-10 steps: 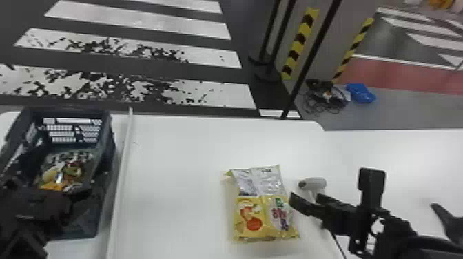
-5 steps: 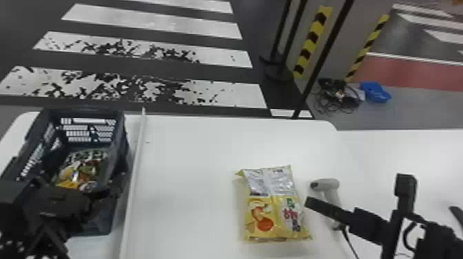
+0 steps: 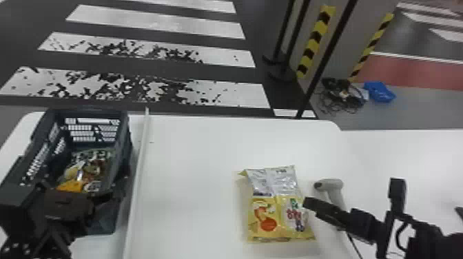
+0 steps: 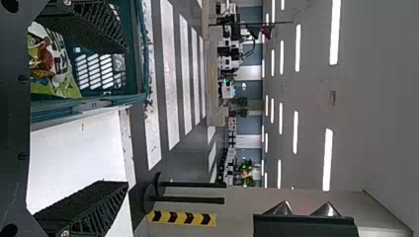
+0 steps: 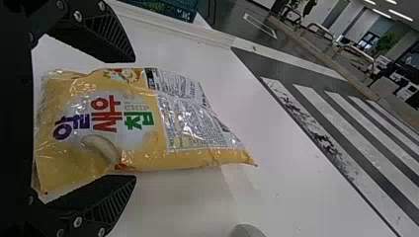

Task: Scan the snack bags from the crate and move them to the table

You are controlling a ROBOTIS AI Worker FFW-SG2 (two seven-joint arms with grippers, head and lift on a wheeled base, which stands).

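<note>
Snack bag (image 3: 275, 206) is lying on the worktop (image 3: 193, 193), presumably for easy reading by the scanner (image 3: 332, 187) at its two o'clock; the right gripper (image 5: 134, 118) and left gripper (image 4: 127, 117) are holding fingers apart, the latter hovering at the nine-o'clock crate (image 3: 106, 213).

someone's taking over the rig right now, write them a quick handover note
Left gripper: open, at the crate, holding nothing.
Right gripper: open, fingers by the right edge of the yellow chip bag; contact can't be told.
Things: chip bag lies on the table, handheld scanner just right of it; more snack bags in the crate.
Done: one bag is on the table; whether it was scanned, I can't tell.
Left: scan and move the crate's bags.
</note>
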